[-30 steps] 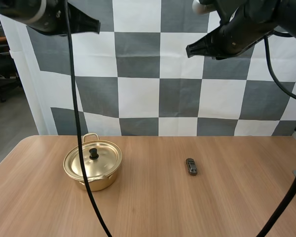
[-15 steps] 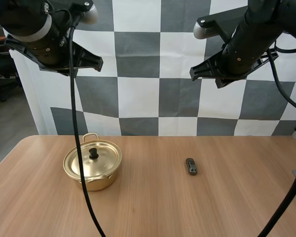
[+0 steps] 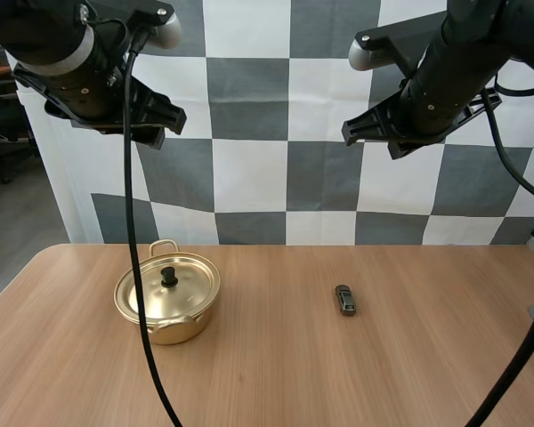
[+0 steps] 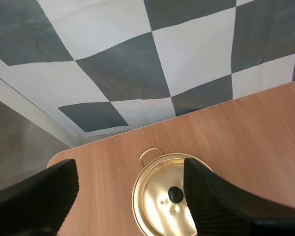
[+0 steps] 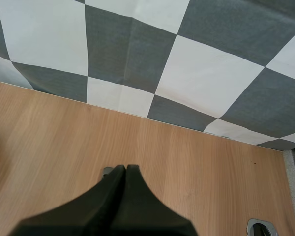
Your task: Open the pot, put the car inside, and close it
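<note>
Left end effector point(image 4: 129, 164), spread apart, is hovering high over the lidded pot point(image 3: 167, 298), likely targeting its knob point(image 4: 175, 194); right end effector point(image 5: 126, 170), pressed together, is hanging above the car point(image 3: 344, 300) on the counter point(image 3: 267, 374).

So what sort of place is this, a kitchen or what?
Probably a robot test bench, not a kitchen: the black left arm and right arm hang over a wooden table holding a lidded gold metal pot and a small dark toy car.

Shared pot point(image 3: 183, 303): high, left-wrist views.
</note>
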